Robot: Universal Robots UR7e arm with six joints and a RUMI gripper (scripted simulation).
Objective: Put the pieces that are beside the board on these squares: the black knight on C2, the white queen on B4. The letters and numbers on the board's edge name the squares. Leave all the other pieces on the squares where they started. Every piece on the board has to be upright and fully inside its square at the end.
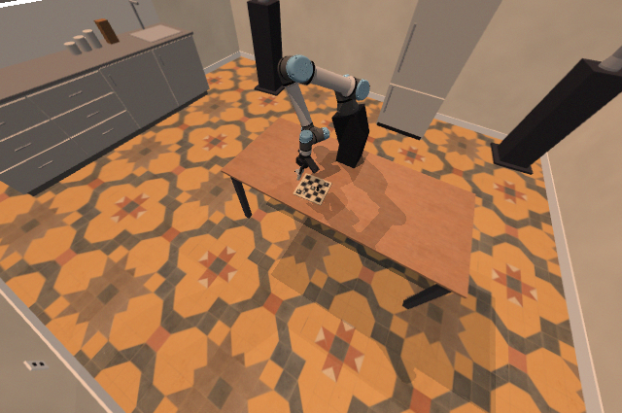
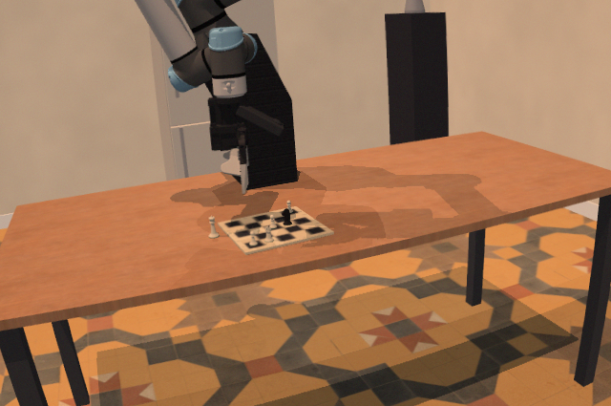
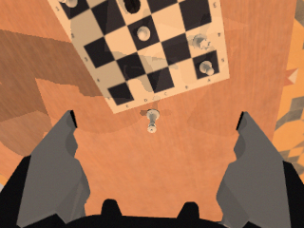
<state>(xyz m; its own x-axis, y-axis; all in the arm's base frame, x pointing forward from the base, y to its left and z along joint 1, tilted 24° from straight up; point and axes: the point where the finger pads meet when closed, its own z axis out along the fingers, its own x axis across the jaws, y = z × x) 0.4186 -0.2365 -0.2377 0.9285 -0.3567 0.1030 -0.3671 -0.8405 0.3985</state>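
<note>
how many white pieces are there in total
5: the queen beside the board, two pieces in opposite corners, one next to a corner piece, one near the middle

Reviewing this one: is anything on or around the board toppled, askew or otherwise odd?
Nothing looks toppled or damaged. The one white piece off the chessboard stands upright beside its edge; since the task has the white queen starting off the board, that seems expected. The claw is open above the table.

Looks like a kitchen tbh: grey cabinets (image 1: 135, 89) with drawers, a tap (image 1: 135, 14) at what's probably a sink (image 1: 155, 33), canisters (image 1: 82, 43) on the counter (image 1: 54, 60), plus a tall fridge (image 1: 441, 37).
</note>
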